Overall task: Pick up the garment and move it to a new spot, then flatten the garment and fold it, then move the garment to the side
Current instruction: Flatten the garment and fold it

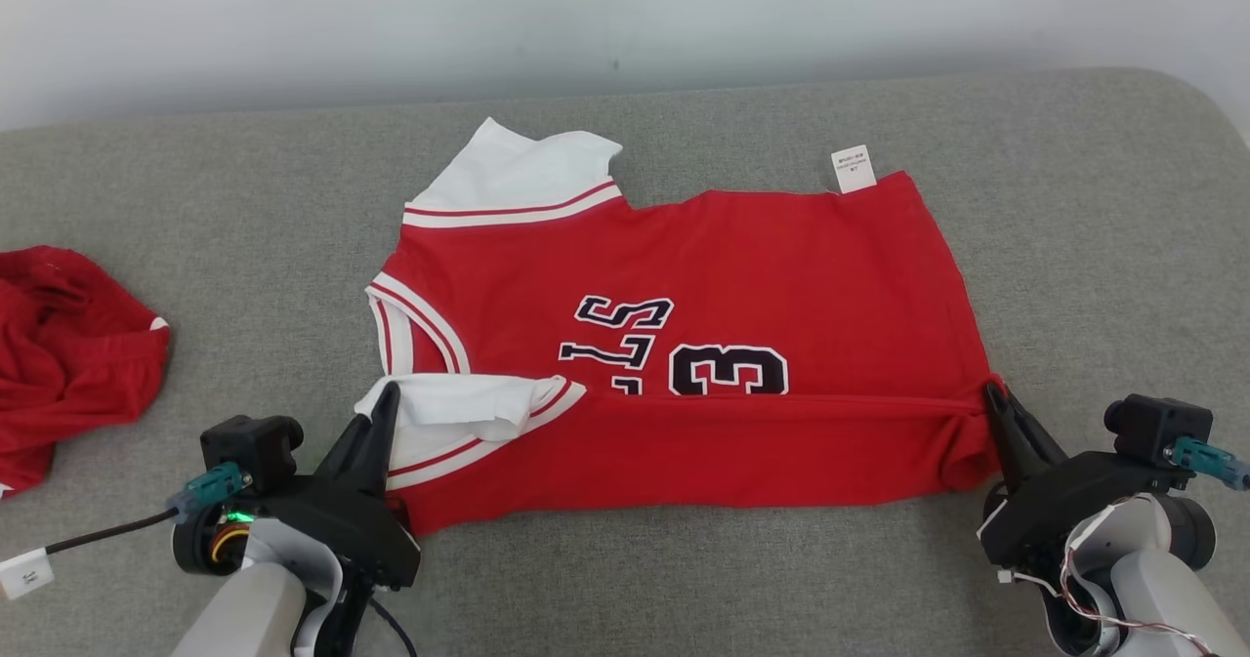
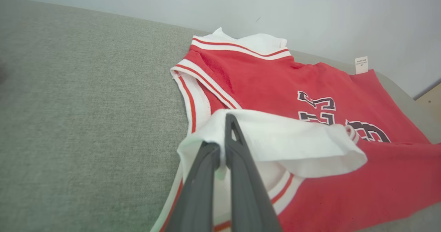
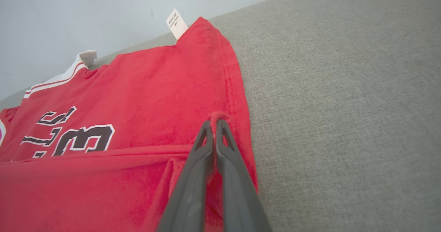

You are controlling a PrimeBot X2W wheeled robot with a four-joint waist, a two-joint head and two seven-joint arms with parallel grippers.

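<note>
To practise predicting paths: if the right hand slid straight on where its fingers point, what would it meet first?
More of the red white-trimmed basketball jersey the right hand pinches, probably its hemmed edge.

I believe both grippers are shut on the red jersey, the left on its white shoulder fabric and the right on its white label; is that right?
No, the right gripper is shut on the red hem, not the white label, which lies at the far corner of the jersey, as the right wrist view shows. The left gripper is shut on the white shoulder fabric.
</note>
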